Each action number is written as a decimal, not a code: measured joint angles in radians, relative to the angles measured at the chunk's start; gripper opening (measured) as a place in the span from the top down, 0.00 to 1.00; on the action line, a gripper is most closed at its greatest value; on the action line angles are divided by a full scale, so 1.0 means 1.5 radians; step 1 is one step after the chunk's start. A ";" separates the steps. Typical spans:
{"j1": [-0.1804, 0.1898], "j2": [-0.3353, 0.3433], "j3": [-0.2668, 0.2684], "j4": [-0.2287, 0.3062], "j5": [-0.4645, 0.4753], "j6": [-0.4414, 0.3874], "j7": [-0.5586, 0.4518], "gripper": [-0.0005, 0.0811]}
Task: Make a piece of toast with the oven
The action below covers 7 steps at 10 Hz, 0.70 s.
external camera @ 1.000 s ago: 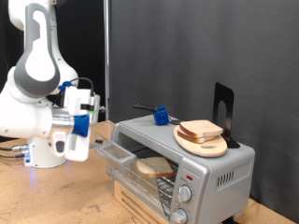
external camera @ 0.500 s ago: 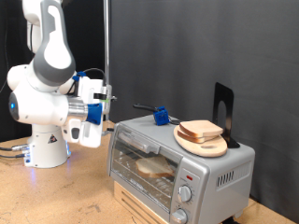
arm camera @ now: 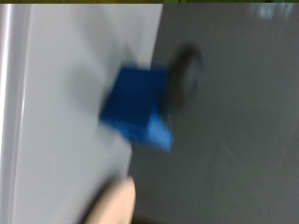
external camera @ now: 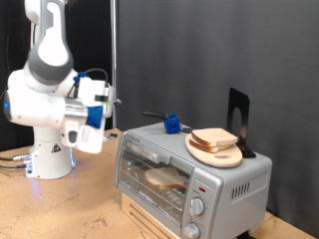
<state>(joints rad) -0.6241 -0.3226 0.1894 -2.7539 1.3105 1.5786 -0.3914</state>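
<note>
Bulky white arm (external camera: pixel 45 95) with grey joint bands, blue-accented hand (external camera: pixel 95 112), thin black cables.

We found nothing we could read. The oven (external camera: pixel 189 169) showed two knobs on its front panel, but any markings around them were too small for us to make out. The robot's base (external camera: pixel 50 154) bore a small dark mark that we could not make out.

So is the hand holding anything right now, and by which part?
Nothing is held: the hand hangs beside the closed oven, with nothing between its fingers.
</note>
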 joint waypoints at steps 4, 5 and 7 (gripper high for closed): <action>-0.021 0.004 -0.027 0.036 0.010 0.000 0.030 0.16; -0.021 0.004 -0.025 0.038 -0.011 -0.002 0.046 0.16; -0.019 0.016 -0.001 0.076 -0.081 -0.001 0.129 0.16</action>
<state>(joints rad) -0.6531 -0.2989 0.1886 -2.6399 1.1897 1.5767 -0.1986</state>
